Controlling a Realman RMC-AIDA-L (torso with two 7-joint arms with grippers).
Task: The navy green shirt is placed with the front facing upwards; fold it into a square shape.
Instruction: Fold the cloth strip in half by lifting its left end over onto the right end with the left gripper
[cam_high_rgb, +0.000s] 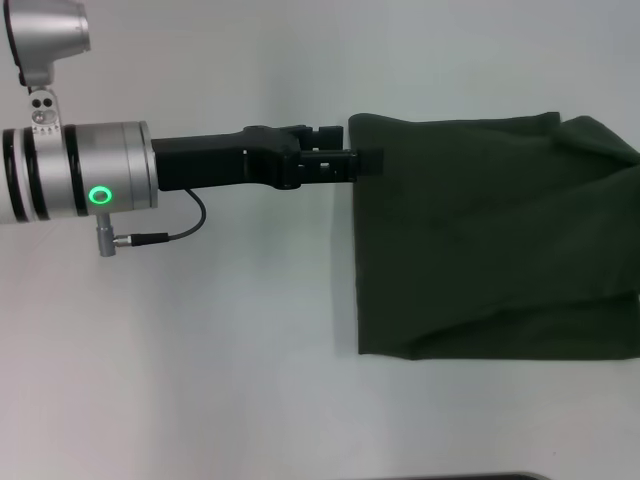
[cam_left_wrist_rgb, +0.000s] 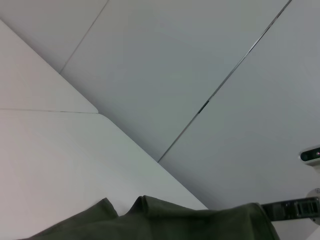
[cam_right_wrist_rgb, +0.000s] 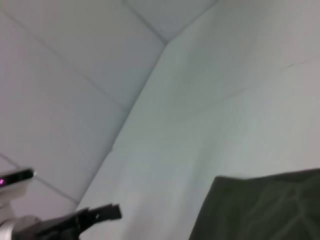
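Observation:
The navy green shirt (cam_high_rgb: 490, 240) lies folded on the right half of the white table (cam_high_rgb: 200, 350), its left edge straight, its right side running out of view. No lettering shows on it. My left gripper (cam_high_rgb: 350, 148) reaches in from the left to the shirt's far left corner. It stands open, one finger over the cloth edge and the other stopping at it. The shirt's edge (cam_left_wrist_rgb: 150, 222) shows in the left wrist view, with my right gripper (cam_left_wrist_rgb: 292, 209) farther off beyond it. The right wrist view holds a shirt corner (cam_right_wrist_rgb: 260, 210) and the left gripper (cam_right_wrist_rgb: 100, 214).
Bare white tabletop spreads to the left of and in front of the shirt. The left arm's silver wrist (cam_high_rgb: 90, 170), with a green ring light and a cable, hangs over the table's left side. A dark edge (cam_high_rgb: 470, 476) shows at the table's near side.

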